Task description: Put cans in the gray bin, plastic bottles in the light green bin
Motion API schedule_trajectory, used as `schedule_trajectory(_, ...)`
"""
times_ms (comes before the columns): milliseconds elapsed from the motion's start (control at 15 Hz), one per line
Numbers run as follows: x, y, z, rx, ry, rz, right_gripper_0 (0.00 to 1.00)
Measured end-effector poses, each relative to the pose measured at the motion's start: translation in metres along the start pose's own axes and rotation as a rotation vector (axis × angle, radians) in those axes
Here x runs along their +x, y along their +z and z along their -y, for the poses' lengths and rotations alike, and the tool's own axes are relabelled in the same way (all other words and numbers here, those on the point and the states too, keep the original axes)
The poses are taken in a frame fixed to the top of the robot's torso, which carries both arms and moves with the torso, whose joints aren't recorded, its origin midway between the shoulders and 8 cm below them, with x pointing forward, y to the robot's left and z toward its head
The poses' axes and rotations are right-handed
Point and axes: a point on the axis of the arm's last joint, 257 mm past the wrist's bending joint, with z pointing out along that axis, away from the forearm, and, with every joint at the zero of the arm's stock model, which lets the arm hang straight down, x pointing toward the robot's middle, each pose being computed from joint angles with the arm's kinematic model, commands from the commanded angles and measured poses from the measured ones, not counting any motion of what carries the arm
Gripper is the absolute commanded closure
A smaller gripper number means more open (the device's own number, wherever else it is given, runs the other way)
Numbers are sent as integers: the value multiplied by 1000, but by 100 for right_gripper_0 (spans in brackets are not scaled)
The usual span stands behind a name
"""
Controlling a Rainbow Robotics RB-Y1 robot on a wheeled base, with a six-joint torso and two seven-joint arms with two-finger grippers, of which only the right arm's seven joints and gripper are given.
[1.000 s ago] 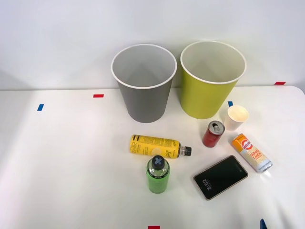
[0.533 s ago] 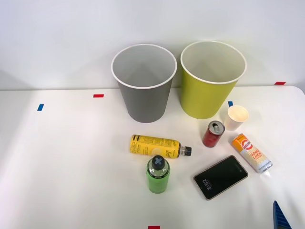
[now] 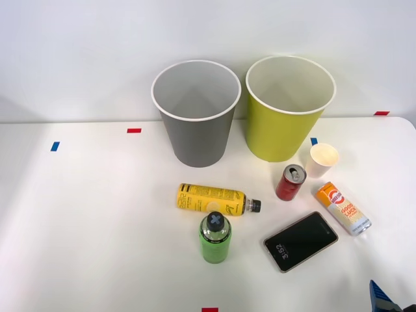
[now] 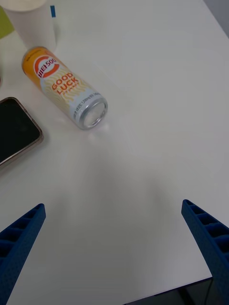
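1. Near the table's (image 3: 78,214) right front corner, the right gripper (image 4: 114,248) hangs over bare white surface with its blue ribbed fingers (image 4: 21,236) spread wide and nothing between them; one fingertip pokes into the front view's bottom right.
2. Closest to it is the orange and white can (image 4: 64,88), lying on its side with its silver end turned toward the gripper, apart from the fingers.
3. Just beside that can, on the robot's left, lies a black smartphone (image 3: 301,241); a white paper cup (image 3: 322,160) stands right behind the can.
4. The red can (image 3: 290,182) stands upright between the cup and the phone, in front of the light green bin (image 3: 286,127).
5. The gray bin (image 3: 196,133) stands just left of the green one, both at the table's back.
6. The yellow-labelled bottle (image 3: 214,200) lies on its side in front of the gray bin, and the green bottle (image 3: 215,239) stands just in front of it, well apart from the gripper.
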Motion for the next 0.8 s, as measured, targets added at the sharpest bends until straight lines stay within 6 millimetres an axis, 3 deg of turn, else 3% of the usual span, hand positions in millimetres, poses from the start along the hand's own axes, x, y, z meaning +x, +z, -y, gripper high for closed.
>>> schedule_trajectory(267, -30, 21, -30, -98, 63, -59, 0)
schedule_trajectory(533, -55, 27, -55, -184, 125, -118, 0)
schedule_trajectory(800, -84, 31, -65, -206, -6, -108, 0)
